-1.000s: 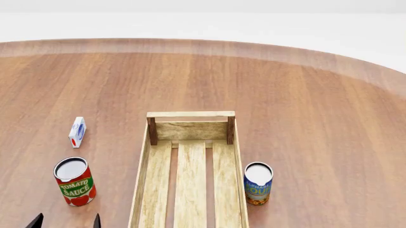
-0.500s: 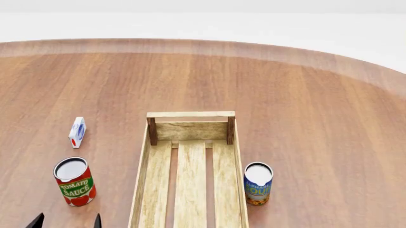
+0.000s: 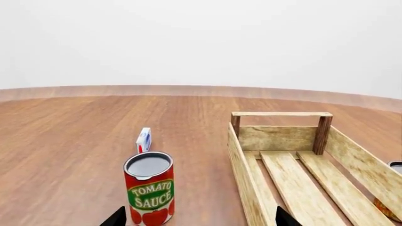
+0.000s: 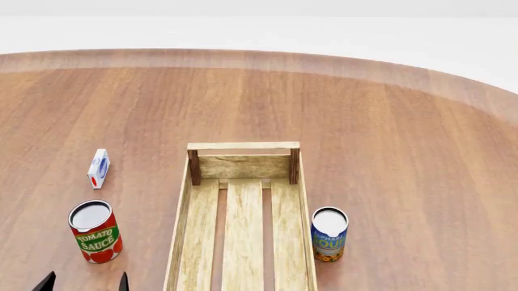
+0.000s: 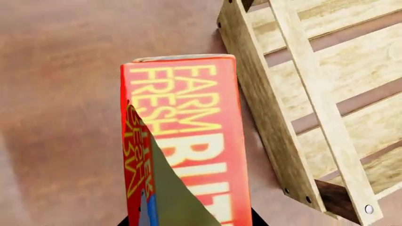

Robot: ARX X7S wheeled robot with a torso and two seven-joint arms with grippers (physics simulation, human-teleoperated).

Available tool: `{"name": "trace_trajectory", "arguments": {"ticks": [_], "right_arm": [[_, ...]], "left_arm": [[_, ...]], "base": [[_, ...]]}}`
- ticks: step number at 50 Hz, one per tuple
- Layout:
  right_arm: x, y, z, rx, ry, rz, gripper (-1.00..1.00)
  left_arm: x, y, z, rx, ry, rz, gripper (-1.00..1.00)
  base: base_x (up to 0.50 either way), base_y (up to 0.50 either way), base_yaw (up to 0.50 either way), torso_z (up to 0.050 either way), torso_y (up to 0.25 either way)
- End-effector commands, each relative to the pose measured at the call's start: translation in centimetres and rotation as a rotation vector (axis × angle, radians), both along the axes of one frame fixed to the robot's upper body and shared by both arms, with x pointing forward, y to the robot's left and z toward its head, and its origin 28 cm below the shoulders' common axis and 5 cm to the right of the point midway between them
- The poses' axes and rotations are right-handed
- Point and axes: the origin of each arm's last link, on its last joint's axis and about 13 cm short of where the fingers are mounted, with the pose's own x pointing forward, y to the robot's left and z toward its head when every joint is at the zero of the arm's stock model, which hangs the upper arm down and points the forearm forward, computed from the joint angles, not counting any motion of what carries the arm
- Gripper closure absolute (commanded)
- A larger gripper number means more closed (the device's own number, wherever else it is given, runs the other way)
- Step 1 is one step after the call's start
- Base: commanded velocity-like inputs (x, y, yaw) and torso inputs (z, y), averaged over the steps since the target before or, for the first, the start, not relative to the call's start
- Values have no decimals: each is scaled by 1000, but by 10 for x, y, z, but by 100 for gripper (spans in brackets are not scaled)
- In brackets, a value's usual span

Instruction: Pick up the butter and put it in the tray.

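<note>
The butter (image 5: 188,122), a red-orange carton lettered "FARM FRESH BUTTER", fills the right wrist view. My right gripper (image 5: 188,221) is shut on it, with dark jaw tips on both its sides. It hangs over the wooden table just beside the long side wall of the tray (image 5: 270,108). The tray is a light-wood slatted crate, also in the head view (image 4: 242,147) and the left wrist view (image 3: 281,114), and nothing lies in it. My left gripper (image 4: 84,282) is open and empty, near the tomato can, left of the tray. The butter and right gripper are out of the head view.
A tomato sauce can (image 4: 96,231) stands left of the tray, right in front of the left gripper (image 3: 199,219). A small white-blue-red carton (image 4: 98,168) stands behind it. A blue soup can (image 4: 329,234) stands against the tray's right side. The round table's far edge (image 4: 259,57) curves across.
</note>
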Motion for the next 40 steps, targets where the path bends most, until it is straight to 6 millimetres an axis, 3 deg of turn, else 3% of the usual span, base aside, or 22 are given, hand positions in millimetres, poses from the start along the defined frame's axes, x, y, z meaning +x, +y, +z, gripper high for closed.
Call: {"name": "trace_trajectory", "arguments": {"ticks": [1, 13, 22, 28, 40], "right_arm": [[-4, -2, 25, 8, -73, 11, 100], [-6, -4, 37, 19, -104, -10, 100], [21, -22, 61, 155, -188, -207, 100], [42, -33, 59, 194, -204, -326, 100], [48, -35, 56, 230, -203, -372, 100]], "left_arm": [[1, 0, 1, -3, 0, 0, -100], [1, 0, 1, -4, -1, -3, -100], [1, 0, 1, -4, 2, -7, -100], [0, 1, 1, -6, 0, -6, -100], [-1, 1, 1, -7, -1, -6, -100]], "base": [[0, 0, 0, 0, 0], [0, 0, 0, 0, 1], [0, 0, 0, 0, 1], [0, 0, 0, 0, 0], [0, 0, 0, 0, 1]]}}
